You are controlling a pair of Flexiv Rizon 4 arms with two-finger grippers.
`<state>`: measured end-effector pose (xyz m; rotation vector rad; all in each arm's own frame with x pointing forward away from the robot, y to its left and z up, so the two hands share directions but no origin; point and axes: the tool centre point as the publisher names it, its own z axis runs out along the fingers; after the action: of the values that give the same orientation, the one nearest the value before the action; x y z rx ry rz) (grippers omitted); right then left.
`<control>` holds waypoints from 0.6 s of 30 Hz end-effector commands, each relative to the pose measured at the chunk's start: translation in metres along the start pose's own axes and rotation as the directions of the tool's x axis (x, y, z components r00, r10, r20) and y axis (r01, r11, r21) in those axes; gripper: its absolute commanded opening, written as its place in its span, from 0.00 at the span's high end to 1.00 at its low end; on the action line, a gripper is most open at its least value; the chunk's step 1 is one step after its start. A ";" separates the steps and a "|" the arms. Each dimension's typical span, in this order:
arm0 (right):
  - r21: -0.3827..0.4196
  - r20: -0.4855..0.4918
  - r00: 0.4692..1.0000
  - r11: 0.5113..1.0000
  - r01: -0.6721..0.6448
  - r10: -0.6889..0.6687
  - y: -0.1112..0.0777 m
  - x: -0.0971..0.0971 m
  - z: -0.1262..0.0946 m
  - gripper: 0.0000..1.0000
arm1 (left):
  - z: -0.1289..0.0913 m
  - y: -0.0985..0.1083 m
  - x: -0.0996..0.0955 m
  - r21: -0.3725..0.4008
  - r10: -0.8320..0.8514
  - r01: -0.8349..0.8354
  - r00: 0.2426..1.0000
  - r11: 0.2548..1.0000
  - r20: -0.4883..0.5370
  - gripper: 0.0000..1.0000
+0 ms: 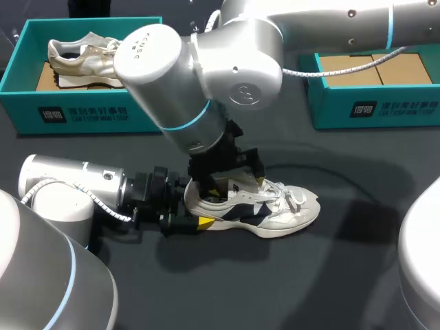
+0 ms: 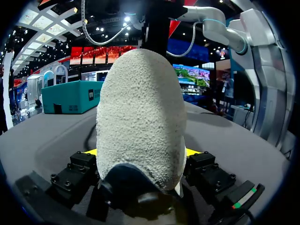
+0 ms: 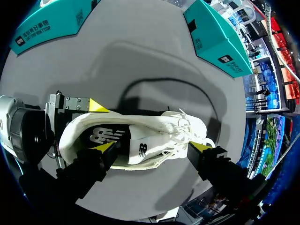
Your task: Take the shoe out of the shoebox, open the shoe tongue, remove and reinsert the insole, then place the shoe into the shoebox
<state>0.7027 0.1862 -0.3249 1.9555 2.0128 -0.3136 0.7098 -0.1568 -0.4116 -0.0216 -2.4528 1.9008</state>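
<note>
A white and navy sneaker lies on its sole in the middle of the dark table, toe to the right. My left gripper comes in low from the left, its fingers set against both sides of the heel. From the right, my other arm reaches over the shoe, and my right gripper hangs open just above it. In the right wrist view one yellow tip is beside the shoe's collar and the other is by the laces. The tongue lies between them.
A teal shoebox at the back left holds a beige shoe. Another teal shoebox stands at the back right, with only cardboard inside. A cable from my right arm drapes over that box.
</note>
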 end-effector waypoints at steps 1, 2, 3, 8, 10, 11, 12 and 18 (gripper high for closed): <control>-0.052 0.239 0.917 0.947 -0.316 0.319 -0.006 0.002 0.003 0.00 | 0.001 0.002 -0.001 -0.002 0.000 0.000 1.000 1.000 0.002 1.00; -0.055 0.240 0.915 0.946 -0.321 0.324 -0.006 0.001 0.005 0.00 | 0.001 0.002 -0.001 -0.002 0.000 0.000 1.000 1.000 0.002 1.00; -0.057 0.240 0.913 0.944 -0.326 0.330 -0.005 0.000 0.007 0.00 | 0.001 0.002 -0.001 -0.002 0.000 0.000 1.000 1.000 0.002 1.00; -0.064 0.234 0.911 0.940 -0.334 0.340 -0.001 -0.002 0.017 0.00 | 0.001 0.002 -0.001 -0.002 0.000 0.000 1.000 1.000 0.002 1.00; -0.062 0.224 0.910 0.937 -0.344 0.349 0.000 -0.003 0.022 0.00 | 0.001 0.002 -0.001 -0.002 0.000 0.000 1.000 1.000 0.002 1.00; -0.062 0.221 0.908 0.935 -0.351 0.355 -0.001 -0.004 0.024 0.00 | 0.001 0.002 -0.001 -0.002 0.000 0.000 1.000 1.000 0.002 1.00; -0.063 0.216 0.906 0.932 -0.358 0.363 -0.001 -0.005 0.025 0.00 | 0.001 0.002 -0.001 -0.002 0.000 0.000 1.000 1.000 0.002 1.00; -0.060 0.212 0.893 0.918 -0.393 0.397 -0.006 -0.013 0.027 0.00 | 0.001 0.002 -0.001 -0.002 0.000 0.000 1.000 1.000 0.002 1.00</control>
<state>0.7054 0.1614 -0.3456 1.8366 1.9222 -0.5282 0.7098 -0.1569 -0.4116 -0.0217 -2.4527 1.9009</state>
